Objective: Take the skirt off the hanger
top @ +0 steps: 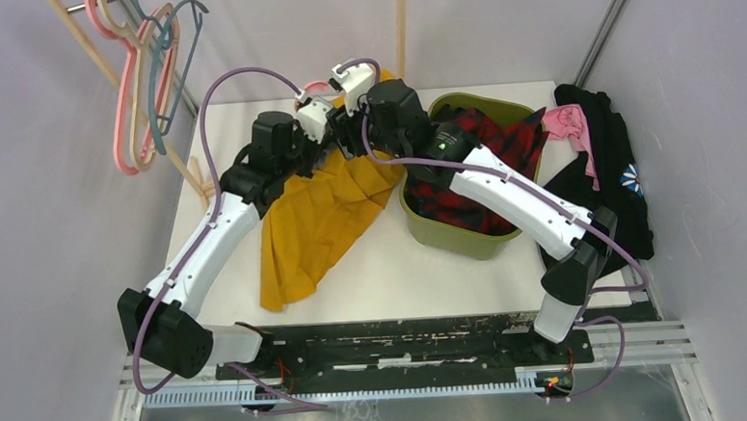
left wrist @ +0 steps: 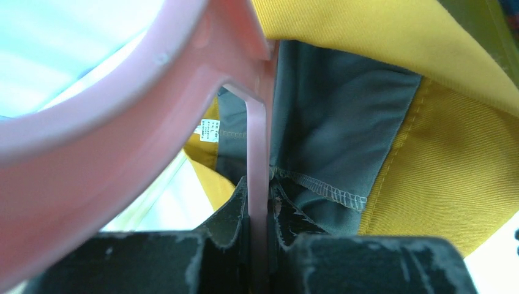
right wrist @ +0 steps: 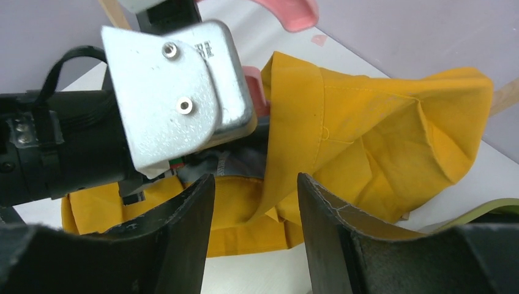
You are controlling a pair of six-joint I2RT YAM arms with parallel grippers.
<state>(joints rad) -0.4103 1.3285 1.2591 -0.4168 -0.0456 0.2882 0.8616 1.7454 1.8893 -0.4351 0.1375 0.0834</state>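
Observation:
A mustard-yellow skirt (top: 317, 218) hangs over the white table (top: 402, 281), its waist at the far end under both wrists. It hangs on a pink hanger (left wrist: 257, 153), whose hook shows in the right wrist view (right wrist: 287, 12). My left gripper (left wrist: 262, 196) is shut on the hanger's thin pink bar, with the skirt's grey lining (left wrist: 330, 128) right behind it. My right gripper (right wrist: 256, 184) is open just above the skirt's waist fold (right wrist: 367, 135), next to the left wrist (right wrist: 171, 92). Nothing is between its fingers.
An olive-green basket (top: 448, 235) of red and dark clothes stands right of the skirt. Black and pink garments (top: 603, 150) lie at the table's right edge. Spare hangers (top: 146, 78) hang on a rack at the far left.

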